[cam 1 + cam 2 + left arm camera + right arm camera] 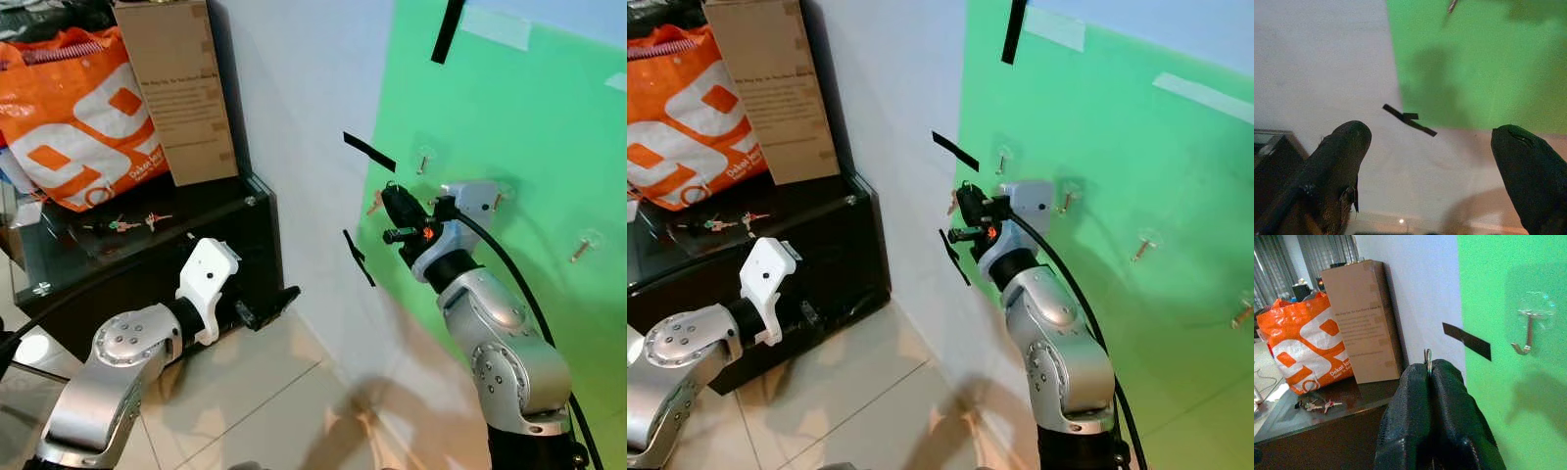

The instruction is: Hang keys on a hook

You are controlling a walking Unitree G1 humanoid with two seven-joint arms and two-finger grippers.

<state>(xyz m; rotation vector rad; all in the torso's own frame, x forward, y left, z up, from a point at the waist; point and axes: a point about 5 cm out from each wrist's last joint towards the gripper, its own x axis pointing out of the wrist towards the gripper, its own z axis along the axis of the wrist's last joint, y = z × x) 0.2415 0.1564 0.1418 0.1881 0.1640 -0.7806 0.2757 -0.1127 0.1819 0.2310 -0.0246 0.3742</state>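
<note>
A thin silver key ring (1427, 355) pokes from the right gripper (1430, 374), fingers pinched together on it, left of a clear-backed metal wall hook (1526, 338) at right. The left eye view adds a brass key (375, 203) dangling centre frame. At lower left, the left gripper (277, 304) hangs spread apart.

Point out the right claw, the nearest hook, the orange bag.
right claw (1430, 374): right wrist view, fingertips pinching a key ring.
hook (1526, 338): right wrist view, metal shank.
orange bag (73, 122): left eye view, front panel.

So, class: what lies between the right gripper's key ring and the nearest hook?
Wall with a black tape strip, in the right wrist view, separates key ring from hook.
</note>
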